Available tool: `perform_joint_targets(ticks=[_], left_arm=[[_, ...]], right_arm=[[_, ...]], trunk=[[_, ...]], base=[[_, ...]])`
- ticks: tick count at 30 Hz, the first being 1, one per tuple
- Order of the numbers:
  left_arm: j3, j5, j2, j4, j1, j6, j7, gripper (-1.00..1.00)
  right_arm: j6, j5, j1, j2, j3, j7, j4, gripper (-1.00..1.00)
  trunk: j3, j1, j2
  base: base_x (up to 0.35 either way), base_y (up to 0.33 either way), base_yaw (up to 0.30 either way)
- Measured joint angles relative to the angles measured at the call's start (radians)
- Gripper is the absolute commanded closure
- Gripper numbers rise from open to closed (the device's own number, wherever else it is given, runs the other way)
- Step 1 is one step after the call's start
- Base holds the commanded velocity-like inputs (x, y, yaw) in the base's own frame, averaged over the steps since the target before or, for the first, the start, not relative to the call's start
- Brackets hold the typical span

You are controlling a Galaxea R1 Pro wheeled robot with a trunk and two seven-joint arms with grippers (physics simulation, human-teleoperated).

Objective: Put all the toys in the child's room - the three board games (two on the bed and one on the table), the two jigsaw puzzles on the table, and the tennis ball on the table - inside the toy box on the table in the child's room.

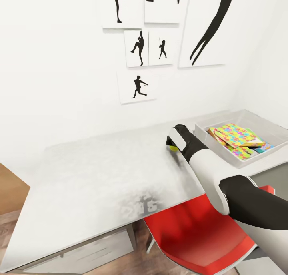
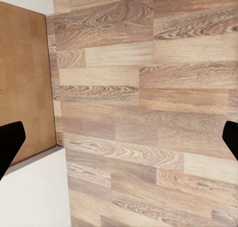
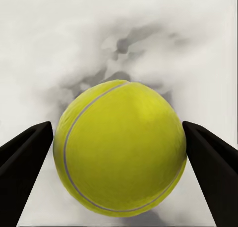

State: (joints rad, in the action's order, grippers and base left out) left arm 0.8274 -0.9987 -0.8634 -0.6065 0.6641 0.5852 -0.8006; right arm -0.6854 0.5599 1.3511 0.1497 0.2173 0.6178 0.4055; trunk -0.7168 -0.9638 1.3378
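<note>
Tennis ball (image 3: 120, 147) sits between the two dark fingers (image 3: 25, 167) of the right end effector (image 1: 173, 145) on the light-grey worktop (image 1: 100, 179); in the right wrist view a finger stands at each side of the ball, right at its flanks (whether they truly press it I cannot tell). From the head view only a sliver of yellow-green (image 1: 173, 148) peeks out beneath the right end effector, just beside the toy box (image 1: 256, 123); the box lies at the worktop's far right end and already contains the jigsaw puzzles (image 1: 236, 135), their bright interlocking pattern lying over other flat boxes, a blue edge among them. Left end effector (image 2: 119, 140) hangs over wooden floor (image 2: 148, 113) with its fingertips (image 2: 10, 142) spread wide and nothing between them; a red chair (image 1: 196, 235) stands tucked under the worktop's near edge; silhouette posters (image 1: 138, 47) of ball players hang on the white wall.
</note>
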Motion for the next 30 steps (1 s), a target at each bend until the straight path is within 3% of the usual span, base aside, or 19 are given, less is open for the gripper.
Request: perform_joint_targets(ticks=[7, 11, 18, 21, 30], left_arm=[[0.0, 0.0, 0.0, 0.014, 0.0, -0.001, 0.001, -1.0], [0.0, 0.0, -0.001, 0.029, 0.0, -0.002, 0.001, -1.0], [0.0, 0.0, -0.001, 0.034, 0.0, -0.002, 0.001, -1.0], [0.0, 0.0, -0.001, 0.034, 0.0, -0.002, 0.001, -1.0], [0.0, 0.0, -0.001, 0.034, 0.0, -0.002, 0.001, -1.0]], right_arm=[[-0.007, 0.007, 0.004, -0.001, -0.011, -0.008, 0.004, 1.0], [-0.076, 0.014, 0.011, -0.001, -0.021, -0.012, 0.014, 1.0], [-0.196, 0.017, 0.008, 0.001, -0.106, -0.014, 0.139, 1.0], [-0.224, 0.017, 0.009, 0.001, -0.122, -0.013, 0.155, 1.0], [-0.273, 0.018, 0.006, 0.003, -0.128, -0.013, 0.241, 1.0]], trunk=[[0.022, 0.027, -0.049], [0.034, 0.042, -0.077], [0.056, 0.069, -0.126], [0.066, 0.081, -0.147], [0.094, 0.115, -0.21]], base=[[0.0, 0.0, 0.0], [0.0, 0.0, 0.0], [0.0, 0.0, 0.0], [0.0, 0.0, 0.0], [0.0, 0.0, 0.0]])
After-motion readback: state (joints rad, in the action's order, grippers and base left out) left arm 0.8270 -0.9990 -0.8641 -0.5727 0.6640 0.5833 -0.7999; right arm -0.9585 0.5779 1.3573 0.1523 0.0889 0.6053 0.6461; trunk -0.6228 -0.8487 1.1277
